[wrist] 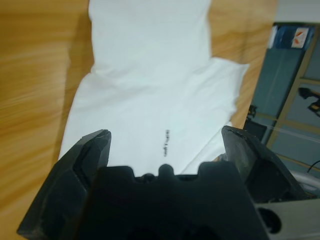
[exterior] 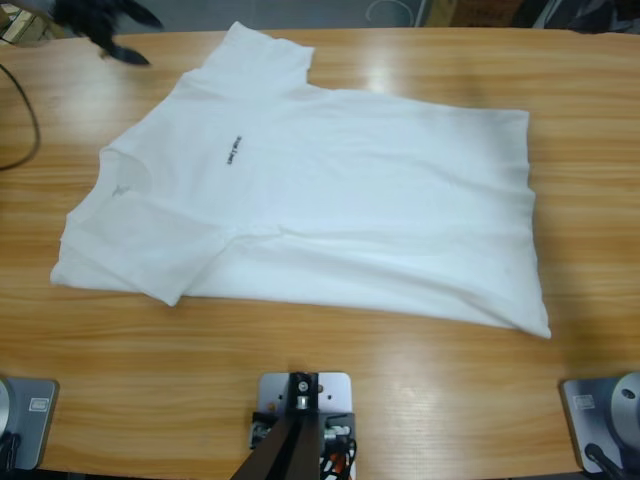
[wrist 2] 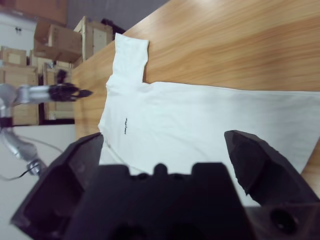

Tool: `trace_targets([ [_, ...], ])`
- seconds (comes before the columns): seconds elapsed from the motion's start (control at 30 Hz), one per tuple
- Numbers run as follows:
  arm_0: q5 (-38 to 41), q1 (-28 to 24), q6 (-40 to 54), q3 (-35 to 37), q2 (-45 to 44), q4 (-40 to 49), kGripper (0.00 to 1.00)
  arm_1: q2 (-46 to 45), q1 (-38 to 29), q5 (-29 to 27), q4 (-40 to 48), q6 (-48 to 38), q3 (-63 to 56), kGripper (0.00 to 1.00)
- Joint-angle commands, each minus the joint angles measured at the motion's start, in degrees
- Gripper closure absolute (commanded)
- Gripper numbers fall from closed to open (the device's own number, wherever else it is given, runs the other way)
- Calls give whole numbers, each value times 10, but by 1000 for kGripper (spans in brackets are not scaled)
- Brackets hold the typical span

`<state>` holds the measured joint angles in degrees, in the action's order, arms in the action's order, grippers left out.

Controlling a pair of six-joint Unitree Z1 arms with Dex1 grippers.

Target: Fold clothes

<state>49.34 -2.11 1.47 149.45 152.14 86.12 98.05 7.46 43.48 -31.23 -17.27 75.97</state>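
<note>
White cotton fills most of my high view: the T-shirt (exterior: 330,220) lies spread flat on the wooden table (exterior: 420,350), collar end toward the picture's left and hem toward the right, with one sleeve lying toward the near edge and the other reaching toward the far edge. I can read a small dark printed mark (exterior: 233,151) on the chest, near the collar. Through the left wrist camera I see the left gripper (wrist: 165,140) with its black jaws spread wide and nothing between them, hanging beside the shirt, the printed mark just ahead of it. The right gripper (wrist 2: 165,145) is likewise gaping and holds nothing, looking along the shirt's body toward the far sleeve. Farthest off, at the high view's upper left corner, the left gripper (exterior: 100,25) hangs over the table's far edge, apart from the cloth.
</note>
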Motion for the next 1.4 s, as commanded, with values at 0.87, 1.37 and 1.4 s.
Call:
trace_targets([
  [0.87, -128, 67, 14, 327, -39, 90, 179, 75, 12, 66, 7, 98, -35, 4],
  [1.37, -137, 39, 23, 355, 52, 56, 211, 81, 12, 62, 9, 130, -73, 4],
  [1.4, -136, 34, 23, 356, 54, 52, 211, 80, 12, 61, 8, 132, -77, 4],
])
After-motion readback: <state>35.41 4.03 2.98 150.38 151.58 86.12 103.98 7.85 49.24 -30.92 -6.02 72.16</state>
